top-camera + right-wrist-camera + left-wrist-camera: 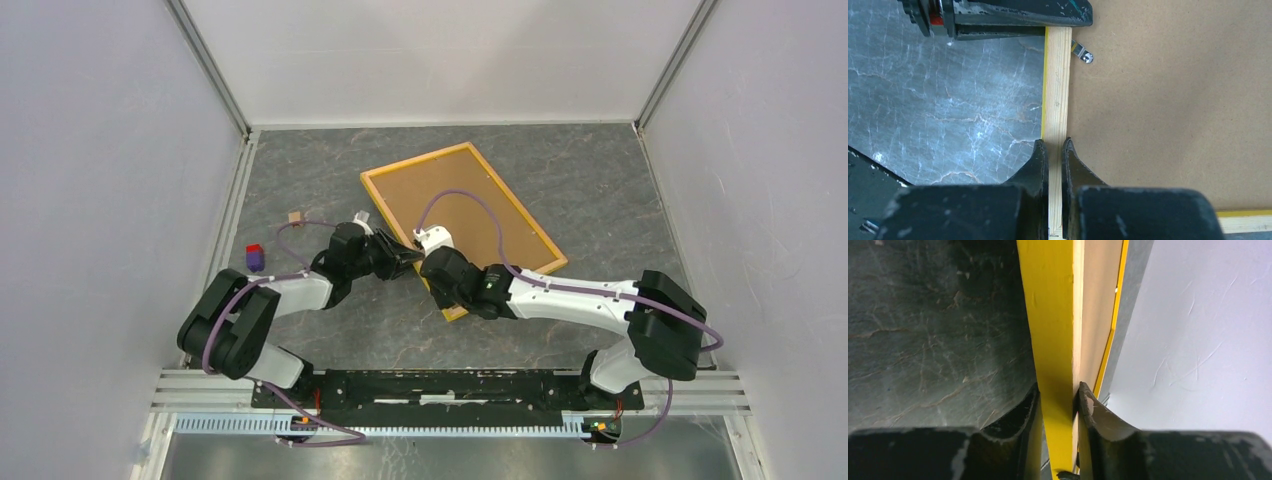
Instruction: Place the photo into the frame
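**Frame held at its edge.** The frame [415,161] is held back up, its left side raised off the marbled table [600,180], its brown backing board [440,175] facing the overhead camera. On the rail at the frame's left side, the left gripper [1058,400] pinches the yellow edge, one finger on each face and both touching the wood. Lower on the same rail, toward the bottom corner, the right gripper [1054,150] sits with its fingers closed. Whether its tips touch the wood cannot be told. A metal tab [1082,52] shows on the board beside the left gripper. A purple block [255,260] and a tan cube [295,216] sit at centre left.
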`<state>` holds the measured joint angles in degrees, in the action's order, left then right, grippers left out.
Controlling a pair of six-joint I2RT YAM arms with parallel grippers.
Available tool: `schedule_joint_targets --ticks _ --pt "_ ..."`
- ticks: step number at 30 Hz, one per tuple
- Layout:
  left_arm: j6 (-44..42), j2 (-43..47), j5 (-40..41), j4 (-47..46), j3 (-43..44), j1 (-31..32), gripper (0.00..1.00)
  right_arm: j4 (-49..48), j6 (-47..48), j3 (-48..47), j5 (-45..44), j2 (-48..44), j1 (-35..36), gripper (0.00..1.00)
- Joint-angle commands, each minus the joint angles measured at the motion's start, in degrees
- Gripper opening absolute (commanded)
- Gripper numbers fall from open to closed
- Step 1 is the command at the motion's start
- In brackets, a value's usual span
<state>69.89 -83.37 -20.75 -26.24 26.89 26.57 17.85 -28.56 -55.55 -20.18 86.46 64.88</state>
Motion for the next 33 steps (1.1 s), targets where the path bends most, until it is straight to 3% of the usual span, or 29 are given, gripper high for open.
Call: schedule_joint_targets --ticks 1,5,6,11,15,20,27,33 --pt "3.28 0.43 5.71 -7.14 2.64 1.02 0.22 -6.49 3.14 -0.64 -0.81 -3.95 -0.60 0.00" --pt "-1.16 3.75 7.48 2.21 5.68 1.14 0.06 -7.08 6.26 0.52 -0.24 -5.45 -1.76 0.00" --pt "-2.93 4.99 8.15 4.96 6.46 1.08 0.02 -6.97 8.21 0.49 -0.15 -5.95 -1.84 0.12" --pt "-14.71 11.61 11.25 21.00 11.87 0.96 0.02 -2.85 15.60 0.24 -5.21 -10.77 -1.86 0.60" --pt "-26.52 15.56 13.72 36.36 18.34 0.97 0.02 0.39 17.73 1.15 -9.04 -16.52 -2.59 0.78" --pt "-38.73 19.79 18.97 52.03 28.17 0.85 0.02 -0.17 20.24 5.05 -7.87 -21.50 -3.16 0.98" --pt "-56.75 20.46 25.86 69.88 45.23 0.86 0.02 -1.74 21.23 7.97 -5.91 -26.75 -3.36 0.98" --pt "-63.14 19.85 25.66 75.71 53.91 0.97 0.02 -0.51 13.62 8.62 -7.87 -28.40 -6.87 0.98"
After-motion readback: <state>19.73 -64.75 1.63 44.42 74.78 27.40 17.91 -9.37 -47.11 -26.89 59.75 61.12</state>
